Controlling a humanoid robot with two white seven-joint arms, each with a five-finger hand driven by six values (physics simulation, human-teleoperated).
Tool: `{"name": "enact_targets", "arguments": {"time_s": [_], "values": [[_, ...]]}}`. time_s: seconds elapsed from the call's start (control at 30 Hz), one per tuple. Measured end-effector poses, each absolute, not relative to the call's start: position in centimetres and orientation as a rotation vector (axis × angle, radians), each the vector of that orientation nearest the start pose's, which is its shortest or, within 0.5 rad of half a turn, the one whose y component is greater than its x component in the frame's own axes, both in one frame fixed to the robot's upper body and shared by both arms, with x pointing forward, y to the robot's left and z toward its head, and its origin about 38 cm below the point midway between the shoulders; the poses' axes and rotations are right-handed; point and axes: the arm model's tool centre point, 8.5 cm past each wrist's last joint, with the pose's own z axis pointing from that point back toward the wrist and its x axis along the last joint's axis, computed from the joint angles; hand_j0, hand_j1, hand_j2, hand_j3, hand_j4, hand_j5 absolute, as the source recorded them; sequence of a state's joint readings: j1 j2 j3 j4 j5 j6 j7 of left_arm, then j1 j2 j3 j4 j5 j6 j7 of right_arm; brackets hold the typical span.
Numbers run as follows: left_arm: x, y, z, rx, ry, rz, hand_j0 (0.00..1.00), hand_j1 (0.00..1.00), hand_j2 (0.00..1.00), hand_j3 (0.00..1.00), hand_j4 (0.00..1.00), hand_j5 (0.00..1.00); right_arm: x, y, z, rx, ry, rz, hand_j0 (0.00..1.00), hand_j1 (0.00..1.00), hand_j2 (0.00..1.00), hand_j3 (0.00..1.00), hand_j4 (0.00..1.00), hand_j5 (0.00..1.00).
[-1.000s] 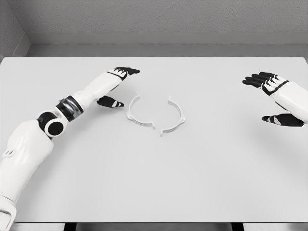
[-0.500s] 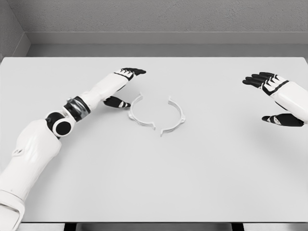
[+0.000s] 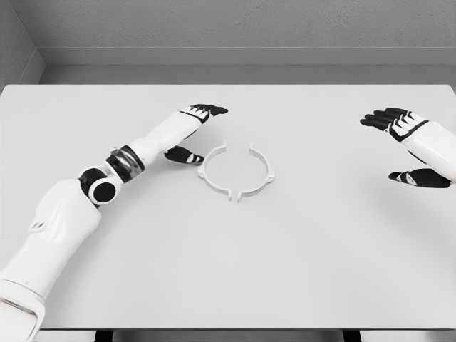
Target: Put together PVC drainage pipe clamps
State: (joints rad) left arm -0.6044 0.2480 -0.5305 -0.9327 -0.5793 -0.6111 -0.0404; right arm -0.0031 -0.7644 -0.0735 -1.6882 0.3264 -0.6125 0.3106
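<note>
Two white half-ring clamp pieces lie on the white table [image 3: 228, 271] near its middle. The left clamp half [image 3: 206, 174] and the right clamp half [image 3: 269, 171] face each other and nearly form a full ring, with small gaps at the far and near ends. My left hand [image 3: 204, 135] is open just left of the ring, its thumb [image 3: 187, 155] at the left half's outer edge and its fingers [image 3: 210, 110] stretched above the table beyond it. My right hand [image 3: 385, 146] hovers open at the far right, well away from the clamp.
A grey wall [image 3: 228, 28] runs behind the table's far edge. Nothing else lies on the table.
My left arm has reached further right. The left clamp half has slid right with the thumb, closing most of the gap to the right half. The right hand has stayed still.
</note>
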Motion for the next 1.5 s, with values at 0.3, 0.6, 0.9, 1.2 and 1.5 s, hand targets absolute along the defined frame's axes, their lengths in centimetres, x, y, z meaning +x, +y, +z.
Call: {"name": "enact_targets", "arguments": {"time_s": [0.3,0.6,0.9,1.2,1.5], "values": [[49.5,20.8,11.4,0.351,-1.802,-1.383,1.00,1.00,1.00,1.00,1.00,1.00,34.3,-37.9,21.7,-0.571,-1.758,1.536,1.00,1.00,1.00,1.00,1.00,1.00],[48.4,20.6,11.5,0.343,-1.804,-1.466,1.00,1.00,1.00,1.00,1.00,1.00,34.3,-38.0,21.7,-0.572,-1.756,1.536,1.00,1.00,1.00,1.00,1.00,1.00],[47.1,20.2,10.9,0.323,-1.805,-1.511,1.00,1.00,1.00,1.00,1.00,1.00,34.3,-37.9,21.7,-0.571,-1.756,1.536,1.00,1.00,1.00,1.00,1.00,1.00],[46.7,20.1,10.8,0.319,-1.809,-1.520,1.00,1.00,1.00,1.00,1.00,1.00,34.4,-38.4,21.3,-0.571,-1.741,1.526,1.00,1.00,1.00,1.00,1.00,1.00],[46.7,19.4,10.6,0.307,-1.816,-1.519,1.00,1.00,1.00,1.00,1.00,1.00,34.4,-38.4,21.3,-0.571,-1.739,1.525,1.00,1.00,1.00,1.00,1.00,1.00]]}}
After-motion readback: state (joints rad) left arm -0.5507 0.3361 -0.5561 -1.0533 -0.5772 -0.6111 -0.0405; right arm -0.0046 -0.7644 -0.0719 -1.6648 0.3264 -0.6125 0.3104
